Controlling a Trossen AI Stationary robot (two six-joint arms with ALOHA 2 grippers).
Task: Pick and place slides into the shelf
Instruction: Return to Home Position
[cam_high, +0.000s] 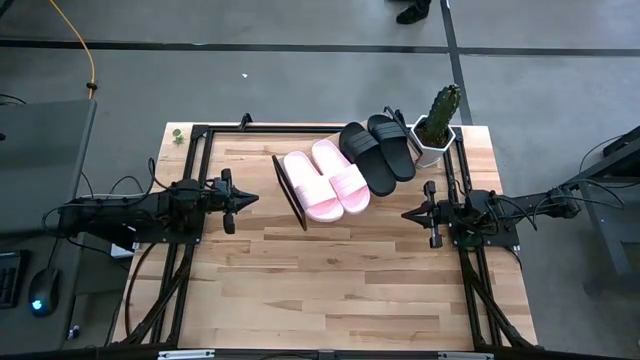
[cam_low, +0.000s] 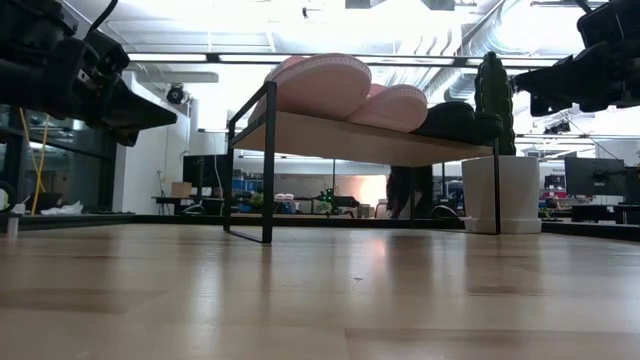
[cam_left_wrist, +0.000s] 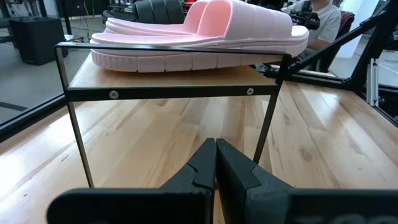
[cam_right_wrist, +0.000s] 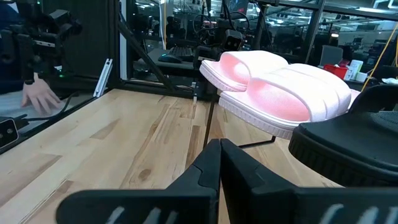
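My left hand (cam_high: 243, 200) is pinched closed and empty, low over the tabletop (cam_high: 330, 290), facing the shelf (cam_low: 360, 140) end. My right hand (cam_high: 408, 213) is the same, opposite.

Homing: retract straight back, level, clear of the frame.

Pink slides (cam_high: 325, 180) and black slides (cam_high: 378, 152) lie side by side on the plank. Long axes crosswise; pink toes apparently toward the front edge, black toes toward the back.

4 slides (cam_high: 350, 180) side by side on the shelf (cam_low: 360, 138); cactus pot (cam_high: 432, 142) just beside its right end.
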